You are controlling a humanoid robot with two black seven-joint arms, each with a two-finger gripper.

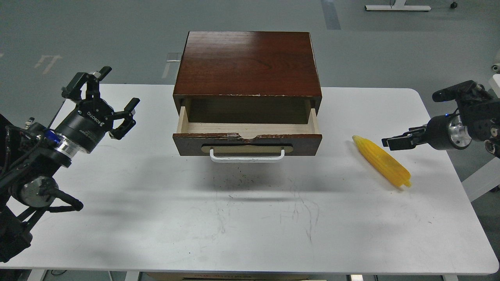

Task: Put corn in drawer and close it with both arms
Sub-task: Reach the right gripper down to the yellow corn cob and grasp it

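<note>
Drawer [247,134] pulled partway out of the dark wooden cabinet [247,64], pale inside showing and nothing in it, ready to take the load from above. White handle [247,156] facing forward on the front panel, easy to push on when the time comes.

Corn [381,160] lying flat on the white bench [234,226], off to the right of the drawer and well apart from it, angled with one end up-left toward the cabinet and the other end down-right. Not yet touched, not yet lifted.

Right gripper [390,142] just beside the corn, off its upper right side, low and pointing left, clear of it as far as can be seen. Fingers dark and seen nearly edge-on, so whether spread or closed cannot be told. Looks like the nearer arm for the pickup, since the corn sits on its side of the bench.

Left gripper [113,99] raised over the left part of the bench, well apart from the drawer, fingers spread wide and holding nothing. Probably parked there to stay out of the way until the push on the drawer front.

Task barely begun by the look of it: grasp first, then carry over the chipped front edge and drop inside, then close with both arms.
</note>
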